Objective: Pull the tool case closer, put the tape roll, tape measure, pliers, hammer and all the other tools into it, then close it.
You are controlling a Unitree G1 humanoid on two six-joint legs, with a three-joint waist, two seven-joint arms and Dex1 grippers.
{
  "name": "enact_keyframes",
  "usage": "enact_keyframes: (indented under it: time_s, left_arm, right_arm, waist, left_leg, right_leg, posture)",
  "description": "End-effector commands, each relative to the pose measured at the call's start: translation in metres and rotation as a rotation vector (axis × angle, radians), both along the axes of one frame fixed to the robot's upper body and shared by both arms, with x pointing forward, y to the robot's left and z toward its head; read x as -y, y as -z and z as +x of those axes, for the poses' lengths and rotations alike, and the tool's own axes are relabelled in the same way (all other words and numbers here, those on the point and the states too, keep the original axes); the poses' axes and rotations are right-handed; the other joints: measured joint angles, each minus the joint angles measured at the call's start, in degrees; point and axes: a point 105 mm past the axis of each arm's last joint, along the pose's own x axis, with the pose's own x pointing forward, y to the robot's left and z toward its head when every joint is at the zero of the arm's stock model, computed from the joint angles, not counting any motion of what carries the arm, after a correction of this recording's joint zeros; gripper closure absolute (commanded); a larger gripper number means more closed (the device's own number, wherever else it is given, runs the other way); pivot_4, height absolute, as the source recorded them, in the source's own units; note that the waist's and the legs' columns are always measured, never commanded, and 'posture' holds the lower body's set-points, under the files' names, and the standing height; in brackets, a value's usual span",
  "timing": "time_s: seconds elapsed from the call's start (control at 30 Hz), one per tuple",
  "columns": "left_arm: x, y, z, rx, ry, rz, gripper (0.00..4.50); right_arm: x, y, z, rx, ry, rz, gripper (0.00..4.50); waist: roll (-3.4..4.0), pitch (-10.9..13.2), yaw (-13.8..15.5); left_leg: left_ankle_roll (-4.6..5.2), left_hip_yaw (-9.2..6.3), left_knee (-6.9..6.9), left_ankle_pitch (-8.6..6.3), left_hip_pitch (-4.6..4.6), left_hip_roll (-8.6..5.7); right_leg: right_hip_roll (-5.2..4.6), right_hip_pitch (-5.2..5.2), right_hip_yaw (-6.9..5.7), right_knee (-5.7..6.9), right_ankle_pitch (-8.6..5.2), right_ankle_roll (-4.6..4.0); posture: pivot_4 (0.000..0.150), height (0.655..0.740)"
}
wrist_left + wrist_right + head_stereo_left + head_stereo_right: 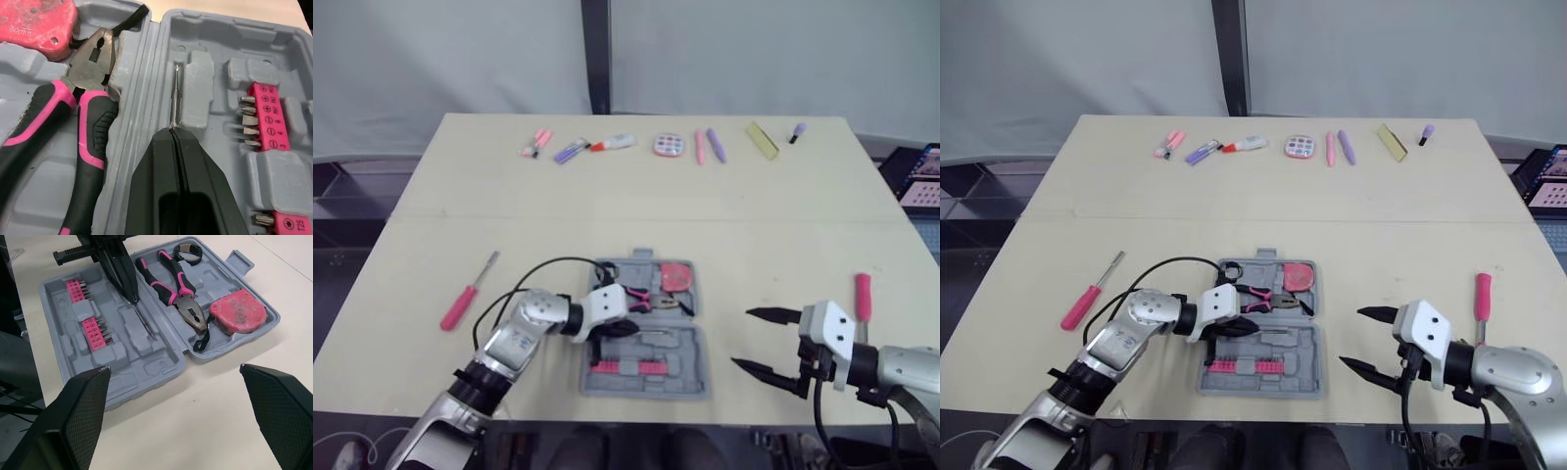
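Observation:
The grey tool case [690, 377] lies open near the table's front edge. Its far half holds a pink tape measure [675, 276], pink-handled pliers [88, 83] and a black tape roll [189, 252]. Pink bit holders [266, 117] sit in the near half. My left gripper [172, 131] is inside the near half, shut on a thin metal rod [175, 95] that sticks out past its tips into a moulded slot. My right gripper [742, 339] hangs open over bare table to the right of the case, holding nothing.
A pink-handled screwdriver [460, 305] lies on the table's left side. Another pink-handled tool [863, 294] lies at the right, just beyond my right arm. Several pens and small items [669, 145] form a row along the far edge.

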Motion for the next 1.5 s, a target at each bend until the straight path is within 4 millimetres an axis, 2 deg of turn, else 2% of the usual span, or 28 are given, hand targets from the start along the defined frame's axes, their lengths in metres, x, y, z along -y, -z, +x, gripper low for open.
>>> enact_keyframes:
  time_s: [0.03, 0.2, 0.3, 0.37, 0.53, 0.6, 0.7, 0.8, 0.87, 0.9, 0.93, 0.97, 1.03, 1.1, 1.23, 1.5]
  left_arm:
    - [-0.013, 0.036, -0.008, -0.113, -0.051, 0.104, 4.46]
    - [-0.012, 0.037, -0.009, -0.122, -0.055, 0.091, 4.46]
    - [-0.009, 0.027, -0.007, -0.118, -0.064, 0.03, 4.46]
    - [-0.008, 0.015, -0.003, -0.1, -0.072, -0.022, 4.46]
    - [-0.012, -0.05, 0.003, -0.031, -0.094, -0.281, 4.46]
    - [-0.028, -0.069, 0.005, 0.01, -0.142, -0.335, 4.46]
    - [-0.056, -0.073, -0.002, -0.01, -0.183, -0.323, 4.46]
    - [-0.071, -0.074, -0.007, 0.012, -0.206, -0.303, 3.64]
    - [-0.086, -0.074, -0.011, 0.023, -0.25, -0.31, 2.65]
    - [-0.102, -0.072, -0.018, 0.038, -0.29, -0.306, 2.19]
    - [-0.116, -0.07, -0.026, 0.057, -0.328, -0.304, 1.49]
    - [-0.125, -0.069, -0.032, 0.07, -0.351, -0.3, 1.21]
    - [-0.137, -0.067, -0.042, 0.105, -0.399, -0.306, 0.14]
    - [-0.149, -0.058, -0.054, 0.129, -0.45, -0.282, 0.07]
    - [-0.16, -0.037, -0.081, 0.042, -0.503, -0.249, 0.07]
    - [-0.168, -0.036, -0.086, 0.1, -0.563, -0.242, 0.07]
  right_arm:
    - [-0.004, -0.011, -0.002, 0.041, -0.022, 0.008, 0.0]
    - [-0.004, -0.011, -0.003, 0.041, -0.022, 0.007, 0.0]
    - [-0.004, -0.011, -0.002, 0.042, -0.021, 0.007, 0.0]
    - [-0.005, -0.012, -0.001, 0.046, -0.021, 0.01, 0.0]
    - [-0.007, -0.013, 0.002, 0.055, -0.023, 0.021, 0.0]
    - [-0.008, -0.013, 0.003, 0.055, -0.025, 0.025, 0.0]
    - [-0.009, -0.012, 0.004, 0.047, -0.025, 0.033, 0.0]
    - [-0.01, -0.01, 0.004, 0.04, -0.025, 0.033, 0.0]
    - [-0.011, -0.008, 0.002, 0.016, -0.03, 0.042, 0.0]
    - [-0.011, -0.006, 0.0, -0.008, -0.035, 0.05, 0.0]
    - [-0.011, -0.005, -0.002, -0.026, -0.038, 0.058, 0.0]
    - [-0.012, -0.004, -0.003, -0.037, -0.039, 0.064, 0.0]
    - [-0.011, -0.001, -0.004, -0.047, -0.036, 0.063, 0.0]
    - [-0.011, 0.003, -0.008, -0.052, -0.039, 0.063, 0.0]
    - [-0.013, 0.008, -0.009, -0.042, -0.04, 0.054, 0.0]
    - [-0.011, 0.01, -0.006, -0.039, -0.052, 0.036, 0.0]
  waist:
    - [0.01, -0.07, 0.03]
    - [0.0, -0.2, 0.11]
    - [0.01, -0.22, 0.11]
    - [0.01, -0.22, 0.09]
    - [-0.04, -0.14, -0.08]
    - [-0.03, -0.13, -0.11]
    - [-0.02, -0.14, -0.36]
    - [0.04, -0.1, -0.28]
    - [0.04, -0.09, -0.01]
    - [0.02, -0.08, -0.06]
    - [0.02, -0.08, -0.1]
    - [0.03, -0.07, -0.29]
    - [0.03, -0.04, -0.4]
    - [0.06, -0.02, -0.27]
    - [0.06, -0.01, 0.01]
    - [0.04, 0.01, -0.08]
  left_leg:
    - [0.0, 0.0, 0.0, 0.0, 0.0, 0.0]
    - [0.02, -0.02, -0.04, -0.01, 0.08, -0.01]
    - [0.02, -0.01, -0.05, -0.02, 0.09, -0.01]
    - [0.02, -0.01, -0.05, -0.02, 0.09, -0.01]
    - [0.01, -0.01, -0.03, -0.02, -0.01, 0.03]
    - [0.01, -0.01, -0.01, -0.02, -0.07, 0.06]
    - [0.0, -0.01, -0.05, -0.02, -0.05, 0.06]
    - [0.0, -0.02, -0.22, -0.03, 0.06, 0.05]
    - [-0.01, -0.04, -0.18, -0.03, 0.05, 0.03]
    - [-0.01, -0.1, -0.18, -0.03, 0.04, 0.0]
    - [-0.03, -0.14, -0.18, -0.05, 0.04, 0.0]
    - [-0.04, -0.13, -0.2, -0.07, 0.04, 0.01]
    - [-0.05, -0.13, -0.38, -0.08, 0.08, 0.05]
    - [-0.06, -0.11, -0.36, -0.07, 0.06, 0.05]
    - [-0.07, -0.1, -0.29, -0.08, 0.08, 0.04]
    - [-0.09, -0.14, -0.32, -0.1, 0.08, 0.03]
  right_leg:
    - [0.0, 0.0, 0.01, 0.0, 0.0, 0.0]
    - [-0.02, 0.1, 0.02, -0.05, 0.0, 0.0]
    - [-0.01, 0.12, 0.03, -0.06, 0.0, 0.0]
    - [-0.01, 0.12, 0.03, -0.06, 0.0, 0.0]
    - [0.01, -0.02, 0.04, -0.06, 0.0, 0.0]
    - [0.02, -0.06, 0.03, -0.06, 0.0, 0.0]
    - [0.01, -0.07, 0.05, -0.07, 0.0, 0.0]
    - [0.0, -0.07, 0.07, -0.1, 0.0, 0.0]
    - [-0.03, -0.05, 0.09, -0.15, 0.0, 0.0]
    - [-0.05, -0.04, 0.1, -0.17, 0.0, 0.0]
    - [-0.05, -0.06, 0.1, -0.18, 0.0, 0.0]
    - [-0.05, -0.05, 0.1, -0.18, 0.0, 0.0]
    - [-0.03, -0.09, 0.08, -0.27, 0.0, 0.0]
    - [-0.04, -0.08, 0.08, -0.37, 0.0, 0.0]
    - [-0.08, 0.03, 0.11, -0.66, 0.0, 0.0]
    - [-0.09, 0.04, 0.1, -0.7, 0.0, 0.0]
  posture:
    - [0.15, 0.74]
    - [0.15, 0.74]
    - [0.15, 0.74]
    - [0.15, 0.74]
    - [0.15, 0.74]
    - [0.15, 0.74]
    - [0.15, 0.74]
    - [0.15, 0.74]
    - [0.15, 0.74]
    - [0.15, 0.74]
    - [0.15, 0.74]
    - [0.15, 0.74]
    - [0.15, 0.74]
    - [0.15, 0.74]
    - [0.15, 0.74]
    - [0.15, 0.74]
